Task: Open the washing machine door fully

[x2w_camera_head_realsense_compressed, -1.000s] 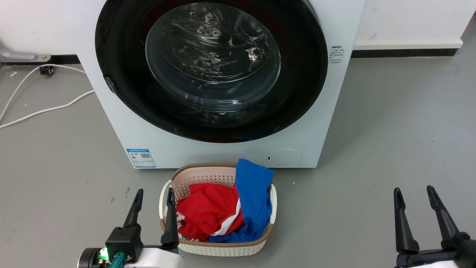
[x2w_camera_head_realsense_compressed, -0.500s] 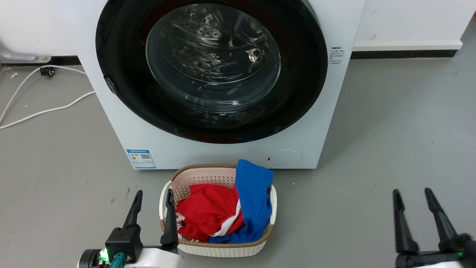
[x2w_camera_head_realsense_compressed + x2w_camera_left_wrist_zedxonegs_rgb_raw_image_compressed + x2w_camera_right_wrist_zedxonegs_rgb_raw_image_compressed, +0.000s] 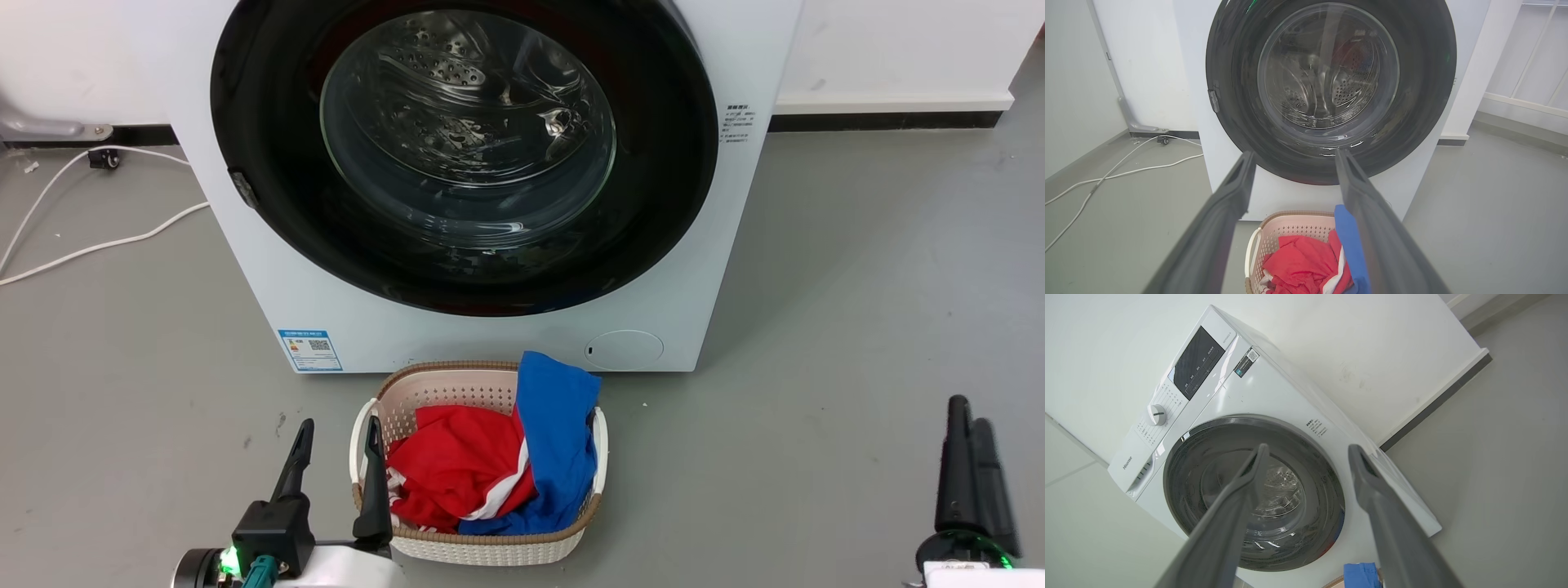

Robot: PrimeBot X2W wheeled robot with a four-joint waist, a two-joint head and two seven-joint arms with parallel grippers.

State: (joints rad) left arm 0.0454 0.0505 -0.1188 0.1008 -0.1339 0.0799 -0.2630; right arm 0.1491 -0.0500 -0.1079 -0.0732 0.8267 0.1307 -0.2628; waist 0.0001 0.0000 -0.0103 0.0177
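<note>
The washing machine door (image 3: 465, 155) sits shut on the washing machine (image 3: 490, 335), with its latch tab (image 3: 241, 188) at the door's 9 o'clock edge. The left end effector (image 3: 340, 425) is nearer, fingers apart and pointing forward, the tab at its 11 o'clock. The right end effector (image 3: 969, 412), also apart, stands edge-on, the door at its 10 o'clock.

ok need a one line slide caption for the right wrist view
Open right end effector faces the white front-loading washing machine, its round glossy black glass-centred door shut.

Bare laundry corner, lab-like: washing machine (image 3: 490, 335), laundry basket (image 3: 457, 367), grey floor (image 3: 857, 286), loose white cable (image 3: 106, 242).
</note>
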